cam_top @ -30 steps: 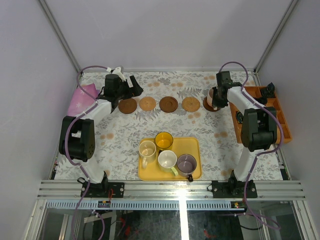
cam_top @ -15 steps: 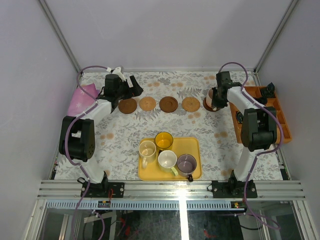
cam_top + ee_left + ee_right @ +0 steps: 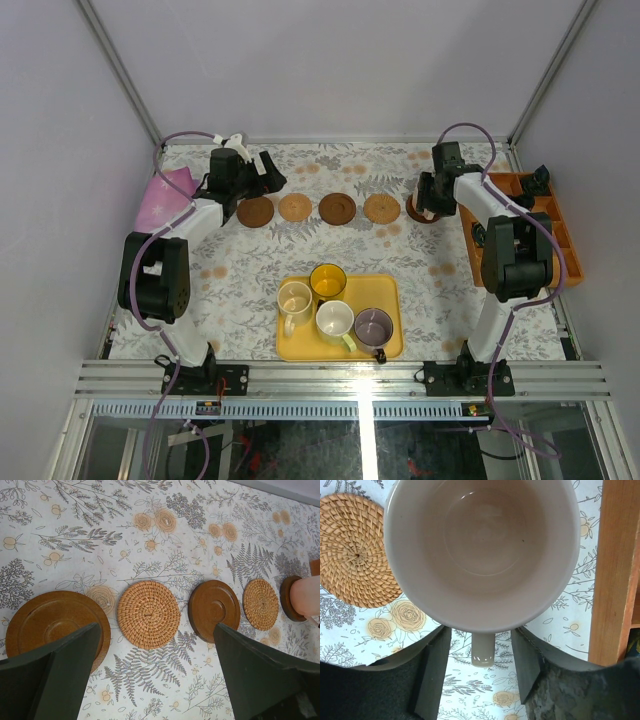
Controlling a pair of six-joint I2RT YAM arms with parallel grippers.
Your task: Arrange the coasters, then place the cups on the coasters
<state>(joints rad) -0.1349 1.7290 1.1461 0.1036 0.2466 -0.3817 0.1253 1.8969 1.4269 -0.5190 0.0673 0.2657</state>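
Five coasters lie in a row at the back: dark (image 3: 255, 212), woven tan (image 3: 295, 207), dark (image 3: 337, 208), woven tan (image 3: 382, 208) and dark (image 3: 414, 213). The pink cup (image 3: 480, 550) stands on the rightmost dark coaster. My right gripper (image 3: 480, 667) is open, with its fingers (image 3: 432, 670) either side of the cup's handle (image 3: 483, 650) and a gap on both sides. My left gripper (image 3: 160, 680) hangs open and holds nothing above the left coasters (image 3: 148, 614). The cream (image 3: 295, 298), yellow (image 3: 328, 280), pale green-white (image 3: 335, 320) and purple-grey (image 3: 373, 326) cups sit on the yellow tray (image 3: 388, 288).
An orange compartment tray (image 3: 563, 235) stands just right of the pink cup; its wall (image 3: 615, 570) is close to my right gripper. A pink-purple object (image 3: 165, 195) lies at the back left, beside the left arm.
My right gripper's jaws have spread apart from the pink cup's handle. The cup stays on the rightmost coaster. The left arm has not moved.
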